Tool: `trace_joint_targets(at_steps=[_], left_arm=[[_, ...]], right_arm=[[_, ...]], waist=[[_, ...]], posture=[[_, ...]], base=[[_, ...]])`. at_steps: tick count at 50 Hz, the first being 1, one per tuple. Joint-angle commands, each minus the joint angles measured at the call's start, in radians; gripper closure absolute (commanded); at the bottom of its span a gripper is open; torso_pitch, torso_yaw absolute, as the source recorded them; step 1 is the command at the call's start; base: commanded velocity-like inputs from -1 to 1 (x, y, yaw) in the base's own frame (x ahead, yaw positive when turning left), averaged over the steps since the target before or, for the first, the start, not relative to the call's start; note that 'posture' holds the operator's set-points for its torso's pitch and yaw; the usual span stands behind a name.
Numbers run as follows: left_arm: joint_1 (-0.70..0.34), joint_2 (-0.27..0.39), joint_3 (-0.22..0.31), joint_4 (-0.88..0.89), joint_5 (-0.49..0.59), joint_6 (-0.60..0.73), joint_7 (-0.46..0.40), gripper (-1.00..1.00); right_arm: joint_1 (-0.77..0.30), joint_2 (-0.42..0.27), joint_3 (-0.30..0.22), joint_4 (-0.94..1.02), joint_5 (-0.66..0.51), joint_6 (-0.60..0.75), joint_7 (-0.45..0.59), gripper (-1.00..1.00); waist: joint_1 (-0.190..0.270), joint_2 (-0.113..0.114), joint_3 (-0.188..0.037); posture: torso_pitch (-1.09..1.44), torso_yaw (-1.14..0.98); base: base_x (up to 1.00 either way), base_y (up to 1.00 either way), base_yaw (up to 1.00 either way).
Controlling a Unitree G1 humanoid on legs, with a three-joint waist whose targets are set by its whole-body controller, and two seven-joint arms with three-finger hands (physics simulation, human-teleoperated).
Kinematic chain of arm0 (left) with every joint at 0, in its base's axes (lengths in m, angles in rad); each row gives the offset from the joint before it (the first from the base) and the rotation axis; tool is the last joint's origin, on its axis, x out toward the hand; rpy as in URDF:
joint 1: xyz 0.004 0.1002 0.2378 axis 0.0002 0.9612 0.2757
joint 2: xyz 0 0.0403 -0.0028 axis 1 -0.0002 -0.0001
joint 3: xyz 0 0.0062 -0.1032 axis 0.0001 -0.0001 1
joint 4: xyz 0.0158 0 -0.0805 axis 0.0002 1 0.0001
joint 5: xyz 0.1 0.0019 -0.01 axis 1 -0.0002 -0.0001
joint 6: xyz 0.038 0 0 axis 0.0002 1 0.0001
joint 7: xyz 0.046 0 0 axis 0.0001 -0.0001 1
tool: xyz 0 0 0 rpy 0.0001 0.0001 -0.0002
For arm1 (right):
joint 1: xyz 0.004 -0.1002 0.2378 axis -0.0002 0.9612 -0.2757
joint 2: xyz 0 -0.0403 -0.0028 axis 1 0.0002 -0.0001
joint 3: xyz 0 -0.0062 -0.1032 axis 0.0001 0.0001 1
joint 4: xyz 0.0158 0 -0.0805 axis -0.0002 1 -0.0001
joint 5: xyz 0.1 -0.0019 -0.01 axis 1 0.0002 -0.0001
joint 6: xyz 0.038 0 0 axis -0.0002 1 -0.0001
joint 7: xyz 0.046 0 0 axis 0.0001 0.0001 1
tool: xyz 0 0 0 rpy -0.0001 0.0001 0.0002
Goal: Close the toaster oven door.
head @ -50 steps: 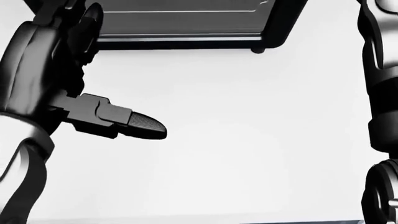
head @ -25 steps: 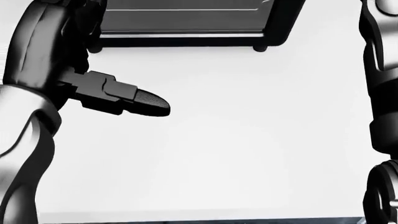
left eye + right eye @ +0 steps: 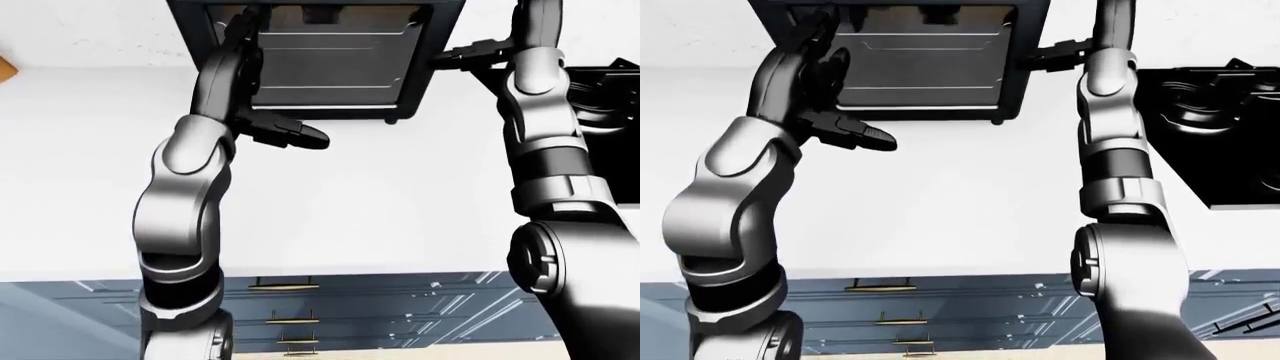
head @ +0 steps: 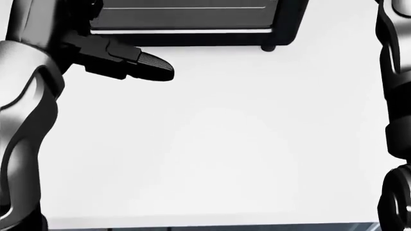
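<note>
1. I see the toaster oven [image 3: 310,52] standing at the far edge of the white counter [image 3: 380,195], its door [image 3: 330,64] shut.
2. My left hand [image 3: 250,97] is at the door's left edge, fingers spread, one finger [image 3: 295,135] jutting out over the counter.
3. My right hand [image 3: 470,56] is beside the oven's right side; I cannot tell its fingers' state.
4. A black stove [image 3: 1215,120] lies at the counter's right.
</note>
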Motion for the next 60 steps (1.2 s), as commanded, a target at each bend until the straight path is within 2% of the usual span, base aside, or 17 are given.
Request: trace_joint_targets(at_steps=[1,34,50,60], left_arm=[[-0.044,0.01,0.01,-0.017,0.0,-0.036,0.009,-1.0],[-0.211,0.042,0.015,0.279,-0.013,-0.178,0.026,-1.0],[-0.317,0.049,0.015,0.511,-0.003,-0.304,0.029,-1.0],[-0.367,0.044,0.013,0.654,-0.008,-0.362,0.024,-1.0]], right_arm=[[-0.041,-0.012,-0.008,-0.038,0.009,-0.006,-0.022,-1.0],[-0.018,-0.014,-0.009,-0.048,0.062,0.048,-0.053,-1.0],[-0.023,-0.018,-0.009,-0.05,0.061,0.055,-0.051,-1.0],[-0.028,-0.021,-0.011,-0.043,0.062,0.052,-0.051,-1.0]], waist=[[0.0,-0.004,-0.032],[0.005,-0.012,-0.032],[0.011,-0.019,-0.024],[0.003,-0.013,-0.026]], posture=[[0.0,0.0],[0.0,0.0],[0.0,0.0],[0.0,0.0]], base=[[0.0,0.0,0.0],[0.0,0.0,0.0],[0.0,0.0,0.0],[0.0,0.0,0.0]])
